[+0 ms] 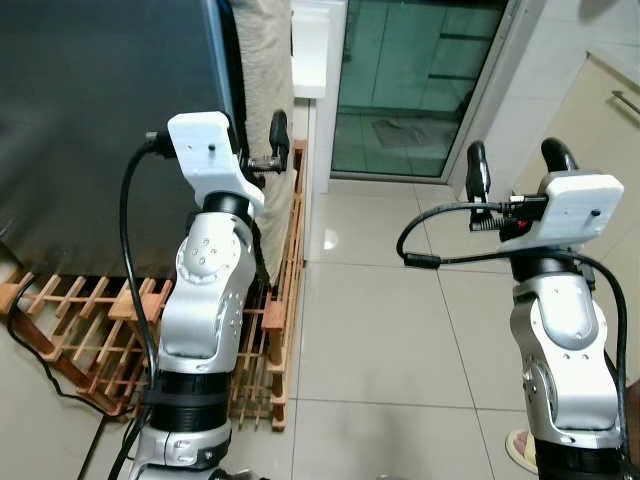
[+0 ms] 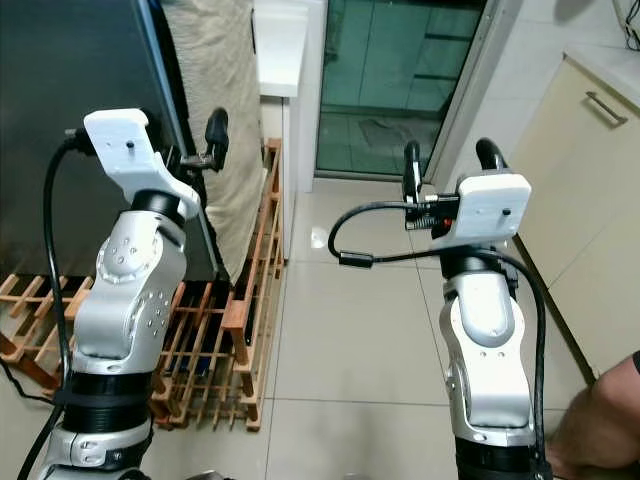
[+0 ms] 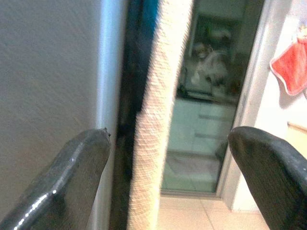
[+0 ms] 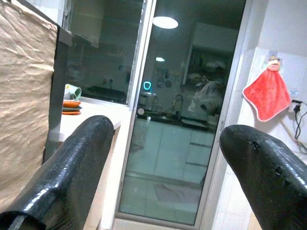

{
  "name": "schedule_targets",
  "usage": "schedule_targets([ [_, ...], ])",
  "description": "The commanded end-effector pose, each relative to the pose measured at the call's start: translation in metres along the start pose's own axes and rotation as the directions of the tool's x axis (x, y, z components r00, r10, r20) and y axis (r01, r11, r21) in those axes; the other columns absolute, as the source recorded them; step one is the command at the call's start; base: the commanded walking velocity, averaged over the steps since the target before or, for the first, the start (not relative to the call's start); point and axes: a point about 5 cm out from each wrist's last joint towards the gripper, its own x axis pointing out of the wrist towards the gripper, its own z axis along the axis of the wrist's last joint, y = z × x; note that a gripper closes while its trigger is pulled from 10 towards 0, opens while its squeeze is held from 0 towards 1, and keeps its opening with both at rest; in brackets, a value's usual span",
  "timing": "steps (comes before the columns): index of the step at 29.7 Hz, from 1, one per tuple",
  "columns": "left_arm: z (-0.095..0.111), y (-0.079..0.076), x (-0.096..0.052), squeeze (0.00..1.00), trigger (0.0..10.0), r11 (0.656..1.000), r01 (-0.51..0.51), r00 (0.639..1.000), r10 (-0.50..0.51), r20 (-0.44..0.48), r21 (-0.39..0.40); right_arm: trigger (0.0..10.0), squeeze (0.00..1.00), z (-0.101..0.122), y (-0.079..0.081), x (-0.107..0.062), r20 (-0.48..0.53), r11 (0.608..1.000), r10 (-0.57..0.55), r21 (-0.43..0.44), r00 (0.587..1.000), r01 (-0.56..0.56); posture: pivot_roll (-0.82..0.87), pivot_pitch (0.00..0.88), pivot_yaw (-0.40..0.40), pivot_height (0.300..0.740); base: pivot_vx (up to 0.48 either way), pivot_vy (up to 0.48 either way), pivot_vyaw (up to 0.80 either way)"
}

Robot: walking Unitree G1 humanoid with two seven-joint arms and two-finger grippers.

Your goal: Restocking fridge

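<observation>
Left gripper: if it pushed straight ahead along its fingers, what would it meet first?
Probably the beige cloth hanging beside the dark fridge door; it lies between the open fingers of the left gripper. The glass door lies farther behind. Depth is unclear.

Matt dark fridge (image 1: 100, 120), coarse cloth (image 3: 153, 134), wooden rack (image 1: 90, 320).
</observation>
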Motion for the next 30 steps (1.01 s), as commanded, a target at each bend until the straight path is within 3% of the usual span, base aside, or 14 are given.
schedule_targets([
  [1,-0.001,-0.005,-0.002,0.00,10.0,0.999,0.041,0.999,-0.040,-0.027,0.006,10.0,0.00,-0.006,0.000,-0.001,-0.031,1.000,0.006,0.019,1.000,-0.005,-0.16,0.000,0.011,0.740,0.000,0.000,0.00],
  [11,-0.008,-0.005,0.006,0.00,10.0,1.000,0.001,0.997,0.000,-0.071,0.013,10.0,0.00,-0.011,-0.001,-0.002,-0.050,1.000,0.004,0.009,0.999,-0.003,-0.16,0.000,0.012,0.740,0.000,0.000,0.00],
  [18,-0.015,-0.011,0.011,0.00,10.0,0.999,0.020,0.993,-0.023,-0.112,-0.034,10.0,0.00,-0.013,-0.003,-0.003,-0.056,1.000,0.001,-0.001,0.998,-0.001,-0.17,0.000,0.012,0.740,0.000,0.000,0.00],
  [19,-0.017,-0.016,0.013,0.00,10.0,0.997,0.053,0.990,-0.059,-0.124,-0.052,10.0,0.00,-0.014,-0.003,-0.003,-0.058,1.000,0.001,-0.002,0.998,-0.001,-0.17,0.000,0.012,0.740,0.000,0.000,0.00],
  [20,-0.025,-0.033,0.015,0.00,10.0,0.977,0.181,0.967,-0.197,-0.161,-0.110,10.0,0.00,-0.014,-0.003,-0.004,-0.061,1.000,0.002,-0.001,0.998,-0.002,-0.18,0.000,0.010,0.740,0.000,0.000,0.00],
  [21,-0.025,-0.033,0.015,0.00,10.0,0.977,0.181,0.967,-0.197,-0.161,-0.110,10.0,0.00,-0.014,-0.003,-0.004,-0.061,1.000,0.002,-0.001,0.998,-0.002,-0.18,0.000,0.010,0.740,0.000,0.000,0.00],
  [25,-0.034,-0.069,0.012,0.00,10.0,0.899,0.405,0.892,-0.429,-0.145,-0.169,10.0,0.00,-0.016,-0.001,-0.003,-0.069,1.000,0.003,0.003,0.998,-0.003,-0.17,0.000,0.005,0.740,0.000,0.000,0.00],
  [26,-0.034,-0.069,0.012,0.00,10.0,0.899,0.405,0.892,-0.429,-0.145,-0.169,10.0,0.00,-0.016,-0.001,-0.003,-0.069,1.000,0.003,0.003,0.998,-0.003,-0.17,0.000,0.005,0.740,0.000,0.000,0.00],
  [30,-0.035,-0.098,0.014,0.00,10.0,0.825,0.520,0.832,-0.548,-0.087,-0.221,10.0,0.00,-0.016,0.000,-0.002,-0.069,1.000,0.005,0.004,0.998,-0.004,-0.18,0.000,0.004,0.740,0.000,0.000,0.00],
])
